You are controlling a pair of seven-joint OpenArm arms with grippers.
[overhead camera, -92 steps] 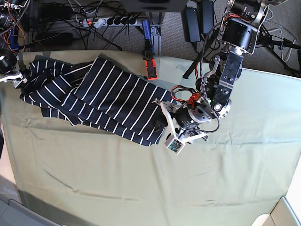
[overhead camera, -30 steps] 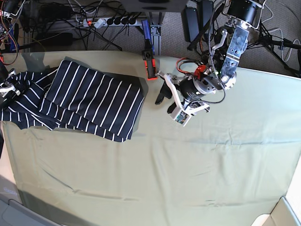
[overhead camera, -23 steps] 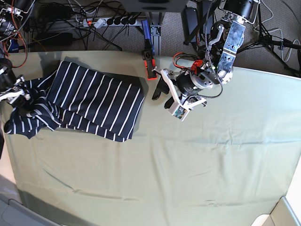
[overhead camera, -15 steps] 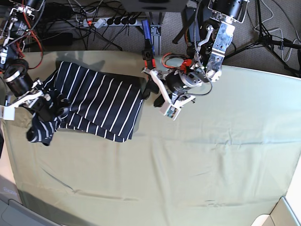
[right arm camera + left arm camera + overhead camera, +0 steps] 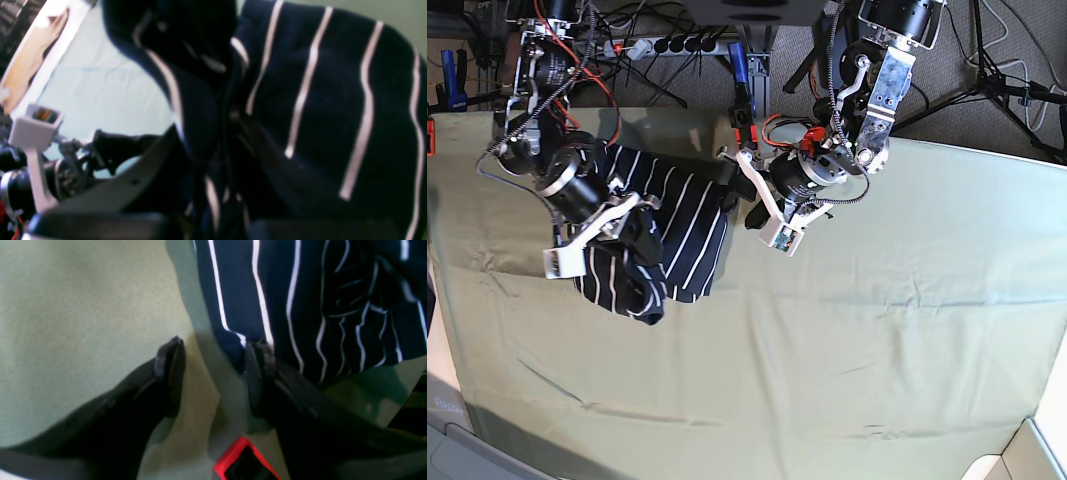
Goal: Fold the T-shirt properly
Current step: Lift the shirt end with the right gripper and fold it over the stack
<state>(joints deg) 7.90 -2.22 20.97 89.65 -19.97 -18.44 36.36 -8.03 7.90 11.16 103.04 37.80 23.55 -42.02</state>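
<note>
Dark navy white-striped soft T-shirt [image 5: 662, 235] bunched at far left of pale green cloth [image 5: 877, 330] | right gripper [image 5: 632, 232] clamps its lifted fabric | left gripper [image 5: 739, 200] half open at its right edge

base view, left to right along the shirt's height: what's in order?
right gripper shut on a lifted bunch of the T-shirt → rest of the T-shirt on the table → left gripper, open at the shirt's edge → bare green cloth
</note>
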